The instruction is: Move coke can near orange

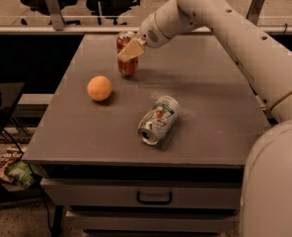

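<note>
The red coke can stands upright at the far middle of the grey table, its base at or just above the surface. My gripper is shut on the can near its top, with one tan finger across its front. The arm reaches in from the upper right. The orange sits on the table to the left and in front of the can, about a can's height away from it.
A white-and-green soda can lies on its side near the table's middle front, open end toward the front left. A drawer with a handle is below the tabletop. Chairs stand behind the table; litter lies on the floor at left.
</note>
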Robot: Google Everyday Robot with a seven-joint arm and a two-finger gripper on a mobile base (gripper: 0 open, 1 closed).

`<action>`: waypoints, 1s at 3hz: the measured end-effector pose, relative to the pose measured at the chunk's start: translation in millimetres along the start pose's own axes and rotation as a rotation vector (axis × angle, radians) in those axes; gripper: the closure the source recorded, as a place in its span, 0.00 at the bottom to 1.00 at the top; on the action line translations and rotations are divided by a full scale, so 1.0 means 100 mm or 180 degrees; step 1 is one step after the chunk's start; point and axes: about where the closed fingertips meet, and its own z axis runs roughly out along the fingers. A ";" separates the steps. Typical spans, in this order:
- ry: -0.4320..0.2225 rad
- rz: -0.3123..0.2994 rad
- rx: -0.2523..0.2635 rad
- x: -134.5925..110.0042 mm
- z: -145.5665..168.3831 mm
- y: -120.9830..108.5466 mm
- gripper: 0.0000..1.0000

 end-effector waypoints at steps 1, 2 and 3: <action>0.0013 -0.0130 -0.0064 0.04 -0.03 0.24 0.78; 0.0012 -0.0196 -0.0121 0.07 -0.04 0.36 0.55; 0.0000 -0.0224 -0.0188 0.10 -0.03 0.44 0.32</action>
